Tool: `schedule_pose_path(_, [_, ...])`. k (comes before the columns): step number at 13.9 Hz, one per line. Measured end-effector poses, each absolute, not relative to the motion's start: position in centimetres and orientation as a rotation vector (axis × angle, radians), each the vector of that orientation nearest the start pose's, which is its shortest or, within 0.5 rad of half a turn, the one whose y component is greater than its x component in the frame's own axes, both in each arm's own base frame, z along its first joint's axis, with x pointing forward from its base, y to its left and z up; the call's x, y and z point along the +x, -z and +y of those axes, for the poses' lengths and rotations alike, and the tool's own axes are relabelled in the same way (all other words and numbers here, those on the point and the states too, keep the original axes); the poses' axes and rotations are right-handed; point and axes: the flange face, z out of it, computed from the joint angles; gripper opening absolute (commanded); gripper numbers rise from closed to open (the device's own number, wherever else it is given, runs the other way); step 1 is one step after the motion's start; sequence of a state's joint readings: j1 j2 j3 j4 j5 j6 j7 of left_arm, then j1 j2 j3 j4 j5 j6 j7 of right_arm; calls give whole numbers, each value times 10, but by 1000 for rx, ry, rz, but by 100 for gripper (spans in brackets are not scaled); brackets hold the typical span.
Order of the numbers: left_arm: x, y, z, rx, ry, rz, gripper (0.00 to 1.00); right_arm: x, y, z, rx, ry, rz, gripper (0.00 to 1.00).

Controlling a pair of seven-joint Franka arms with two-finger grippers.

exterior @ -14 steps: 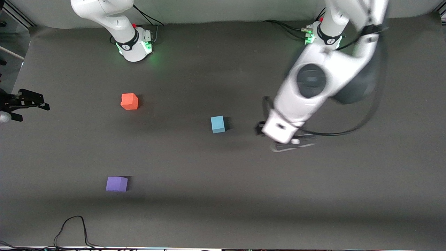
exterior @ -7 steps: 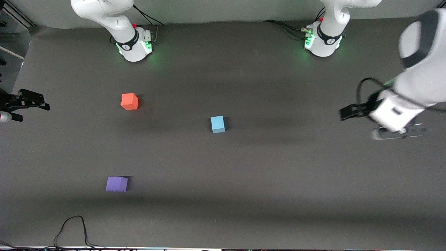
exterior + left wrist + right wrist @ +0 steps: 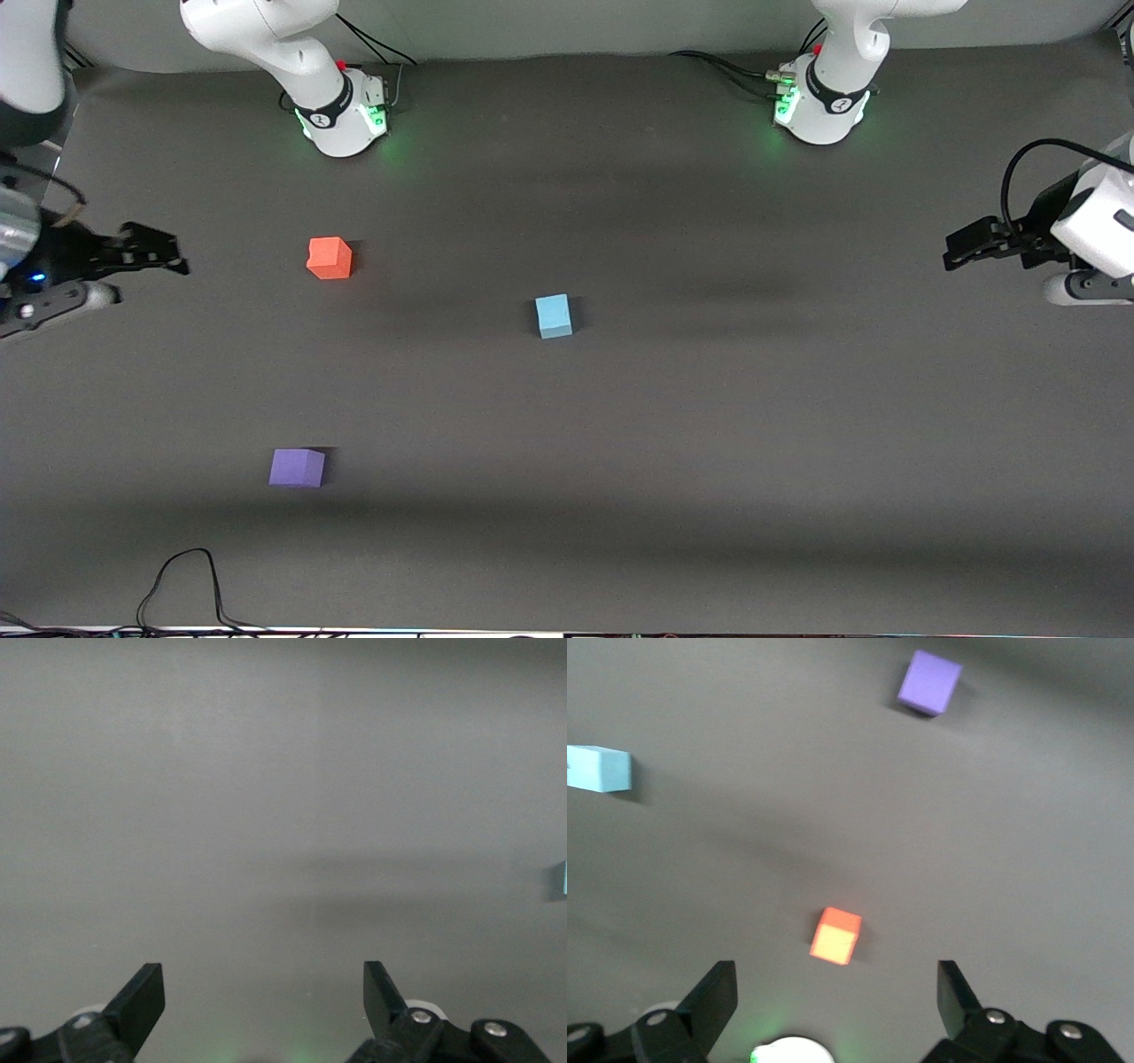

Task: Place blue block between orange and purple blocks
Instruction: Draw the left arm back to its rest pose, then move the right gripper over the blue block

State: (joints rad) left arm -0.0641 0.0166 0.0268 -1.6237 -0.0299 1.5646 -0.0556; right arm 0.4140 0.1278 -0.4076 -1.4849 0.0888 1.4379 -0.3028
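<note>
- Front view: the blue block [image 3: 554,316] is resting mid-table, apart from the orange block [image 3: 329,258] and the purple block [image 3: 297,467], the latter nearer the camera. The left gripper [image 3: 961,246] and right gripper [image 3: 164,252] are hanging over their own table ends.
- Left wrist view: the left gripper [image 3: 264,992] is showing spread, empty fingers.
- Right wrist view: the right gripper [image 3: 837,992] is spread over the table, holding nothing; the orange block [image 3: 835,935] is lying near it.

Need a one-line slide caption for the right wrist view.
Open right gripper above the table, orange block just ahead, purple block and blue block farther off.
</note>
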Motion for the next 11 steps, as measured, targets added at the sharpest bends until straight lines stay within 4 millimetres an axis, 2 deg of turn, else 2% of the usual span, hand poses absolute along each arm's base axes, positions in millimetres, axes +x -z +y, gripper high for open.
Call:
schedule_pose_path(2, [551, -595, -24, -3159, -107, -26, 100, 560, -598, 85, -3048, -253, -412, 100])
schedule_pose_path(4, [550, -598, -22, -3158, -99, -30, 100, 539, -607, 152, -3052, -252, -415, 100])
schedule_pose_path(6, [550, -600, -17, -3158, -91, -36, 100, 519, -608, 208, -3043, -266, -385, 100])
schedule_pose_path(8, [550, -601, -14, -3158, -89, -37, 100, 505, -606, 245, -2996, -296, -348, 100])
schedule_pose_path(11, [550, -601, -12, -3158, -89, -35, 100, 502, -598, 282, -2919, -289, -212, 100])
